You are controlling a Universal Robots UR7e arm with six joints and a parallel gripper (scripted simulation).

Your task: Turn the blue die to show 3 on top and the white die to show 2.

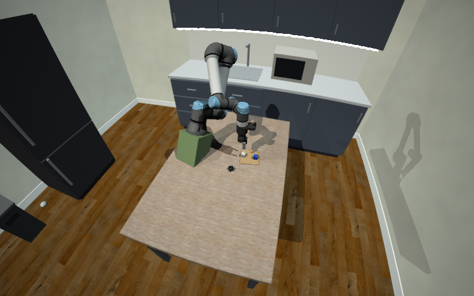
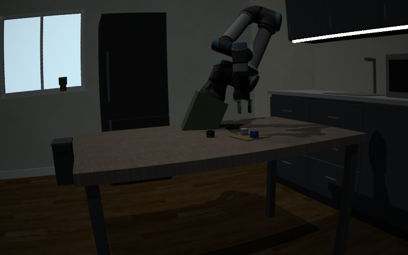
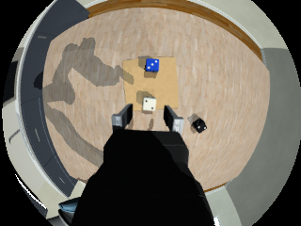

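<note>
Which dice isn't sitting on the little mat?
The black die. It sits on the bare table, while the white die and blue die rest on the mat.

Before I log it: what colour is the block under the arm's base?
Green block, clearest in the top view.
</note>
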